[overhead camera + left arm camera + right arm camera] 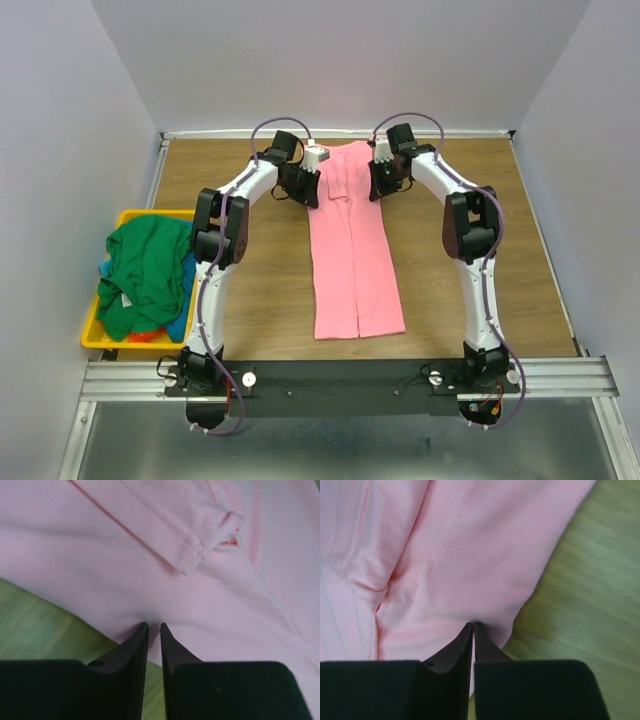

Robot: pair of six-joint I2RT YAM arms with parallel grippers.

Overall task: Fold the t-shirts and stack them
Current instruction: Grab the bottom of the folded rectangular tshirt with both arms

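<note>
pinching pink t-shirt (355, 260) edges: left claw (154, 625), right claw (473, 624)

Wooden table (230, 300), grain running side to side, and right down its middle lies the pink shirt (352, 270), flat on the wood, folded into one long narrow strip from the far edge toward the near side, a sleeve tucked on top at the far end. Over at the left edge sits the bin (100, 338), yellow
</note>
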